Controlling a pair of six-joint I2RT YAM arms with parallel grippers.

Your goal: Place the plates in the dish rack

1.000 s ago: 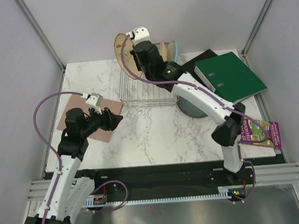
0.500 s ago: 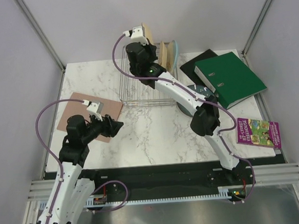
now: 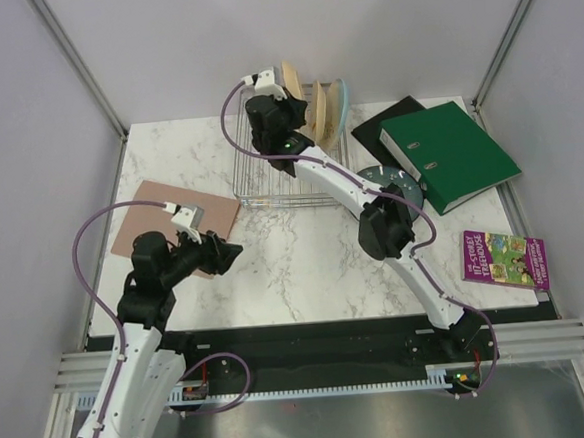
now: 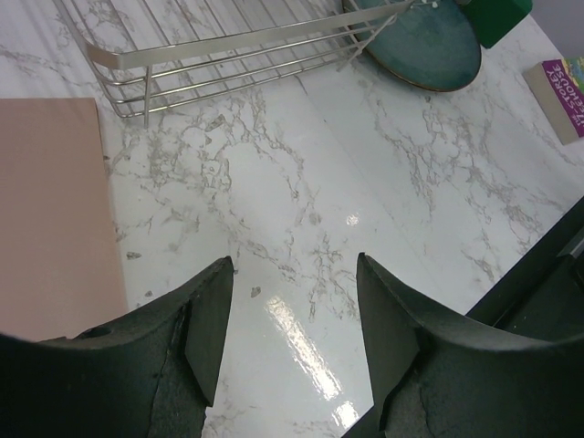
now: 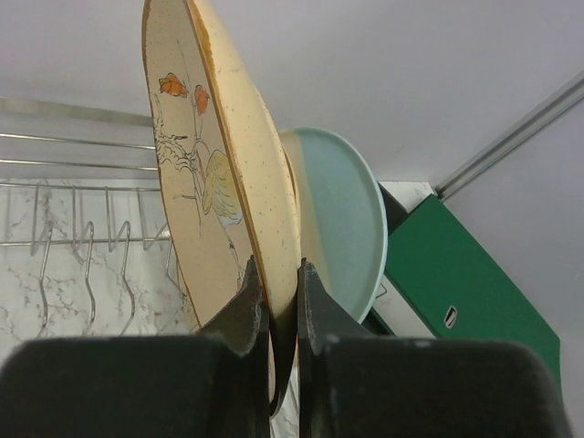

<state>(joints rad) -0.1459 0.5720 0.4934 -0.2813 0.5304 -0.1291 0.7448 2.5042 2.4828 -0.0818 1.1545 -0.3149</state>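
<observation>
Right gripper (image 5: 276, 274) is clamped on the rim of a bird plate (image 5: 214, 173), held on edge at the far side of the dish rack (image 3: 259, 176), just beside another cream plate (image 5: 342, 219) standing in it; whether its bottom edge sits in a slot cannot be told. Risks: the thin rim grip lets the plate swing or slip, it knocks its neighbour, or it misses a slot and tips flat. Left gripper (image 4: 292, 278) hangs empty, fingers apart, over the table (image 4: 301, 182); the dark plate (image 4: 424, 46) lies flat beside the rack.
</observation>
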